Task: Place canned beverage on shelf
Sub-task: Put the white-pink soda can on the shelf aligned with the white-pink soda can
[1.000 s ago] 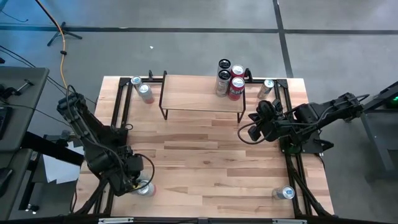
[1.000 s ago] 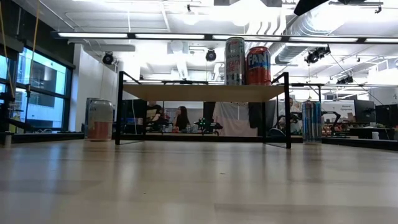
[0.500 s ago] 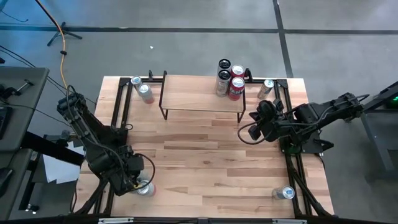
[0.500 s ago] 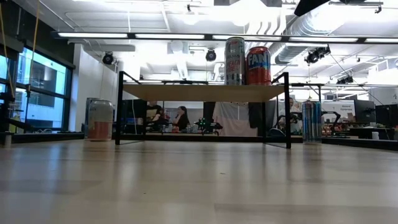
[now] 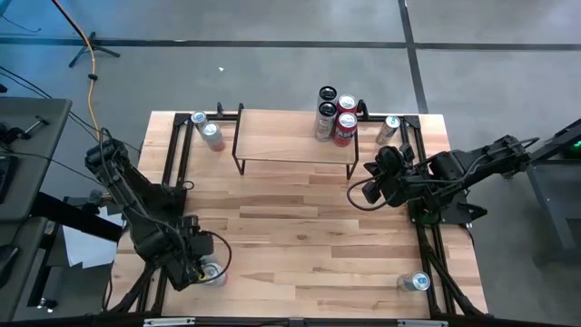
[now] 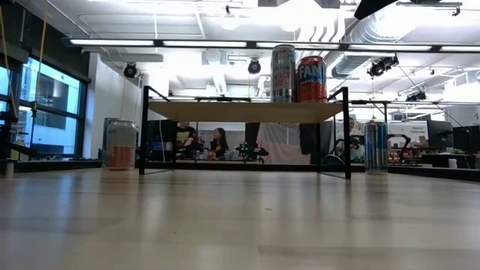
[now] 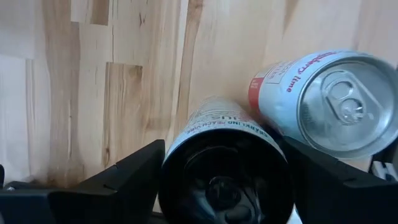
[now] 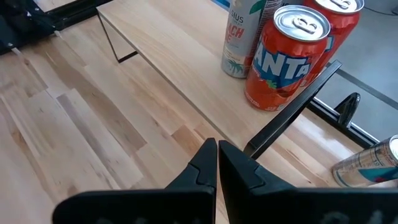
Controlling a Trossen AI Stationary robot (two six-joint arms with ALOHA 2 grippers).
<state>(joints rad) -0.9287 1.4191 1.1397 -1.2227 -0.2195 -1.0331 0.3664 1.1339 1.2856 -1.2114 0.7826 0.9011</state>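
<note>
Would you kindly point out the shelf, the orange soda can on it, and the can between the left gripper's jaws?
shelf (image 5: 281, 138): high view, bare middle of its wood top.
orange soda can (image 8: 283, 59): right wrist view, its printed side.
black-topped can (image 7: 221, 180): left wrist view, its dark top end.

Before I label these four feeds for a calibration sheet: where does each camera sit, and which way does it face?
High: above, looking straight down on the table and both arms.
Low: at tabletop height, looking level at the shelf; no arm visible.
Left wrist: on the left arm, looking past its fingers at a black-topped can between them.
Right wrist: past shut fingers toward the shelf.
Shared: the red Fanta can also shows in the low view.
</note>
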